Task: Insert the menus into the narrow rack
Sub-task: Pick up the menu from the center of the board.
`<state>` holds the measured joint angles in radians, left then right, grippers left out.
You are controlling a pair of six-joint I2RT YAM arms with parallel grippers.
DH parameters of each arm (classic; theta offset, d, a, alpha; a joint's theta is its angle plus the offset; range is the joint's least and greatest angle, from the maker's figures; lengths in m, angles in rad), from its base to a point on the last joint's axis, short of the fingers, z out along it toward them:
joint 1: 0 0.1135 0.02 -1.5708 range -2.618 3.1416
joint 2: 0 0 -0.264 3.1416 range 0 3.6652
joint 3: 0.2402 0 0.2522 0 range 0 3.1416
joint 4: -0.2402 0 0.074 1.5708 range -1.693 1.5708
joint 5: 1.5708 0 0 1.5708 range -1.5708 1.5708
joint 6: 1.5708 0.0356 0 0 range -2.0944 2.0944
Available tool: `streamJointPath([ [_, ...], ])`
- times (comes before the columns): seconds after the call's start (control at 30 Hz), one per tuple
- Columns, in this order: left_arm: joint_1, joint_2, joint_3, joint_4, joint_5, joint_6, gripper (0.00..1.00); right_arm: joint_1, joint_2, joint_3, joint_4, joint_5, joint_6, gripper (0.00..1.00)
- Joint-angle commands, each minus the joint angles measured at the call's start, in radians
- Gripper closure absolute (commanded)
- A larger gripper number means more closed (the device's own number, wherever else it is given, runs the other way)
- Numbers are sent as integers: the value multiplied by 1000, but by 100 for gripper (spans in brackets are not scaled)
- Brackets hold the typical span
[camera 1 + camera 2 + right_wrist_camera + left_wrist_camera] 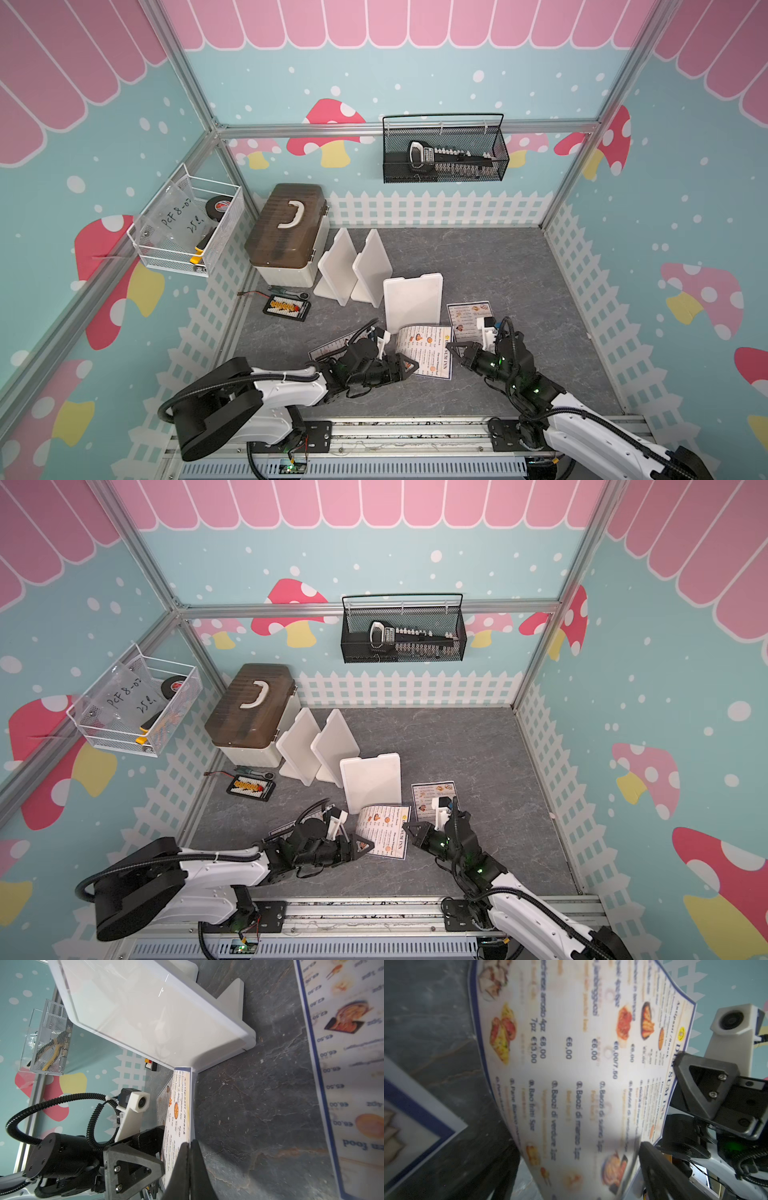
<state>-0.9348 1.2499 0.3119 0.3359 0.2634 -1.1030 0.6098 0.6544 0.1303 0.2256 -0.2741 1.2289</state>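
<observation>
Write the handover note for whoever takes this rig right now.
Right gripper shut on an edge of the middle white, blue-bordered laminated menu, bowed upward.
Left gripper open around its opposite edge.
Second menu lies partly under the left arm; third menu flat beside the right arm.
Done: no menu racked.
To do: all three; white plastic racks stand behind.

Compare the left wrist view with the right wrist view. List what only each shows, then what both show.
Left wrist only: the right arm's wrist camera and the corner of a second menu on the table.
Right wrist only: the white rack, the left arm's wrist camera, a wire basket on the wall, and a third menu lying flat.
Both: the held menu, face-on from the left wrist and nearly edge-on from the right, the right gripper shut on its edge, and the grey table.
</observation>
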Motion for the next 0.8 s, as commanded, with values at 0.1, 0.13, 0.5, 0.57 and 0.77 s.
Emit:
streamJointPath([
  [0.1, 10, -299, 195, -600, -218, 210, 3, 1, -70, 210, -398, 28, -282, 100],
  [0.13, 11, -328, 223, -658, -244, 231, 2, 1, -57, 250, -450, 26, -335, 100],
  [0.5, 30, -235, 661, -976, -420, 500, 1, 1, 234, 865, -1040, 119, -898, 100],
  [0.57, 47, -205, 723, -970, -417, 535, 1, 0, 266, 944, -1091, 169, -944, 100],
  [0.77, 133, -155, 831, -876, -346, 669, 1, 1, 303, 1068, -1124, 285, -1099, 100],
])
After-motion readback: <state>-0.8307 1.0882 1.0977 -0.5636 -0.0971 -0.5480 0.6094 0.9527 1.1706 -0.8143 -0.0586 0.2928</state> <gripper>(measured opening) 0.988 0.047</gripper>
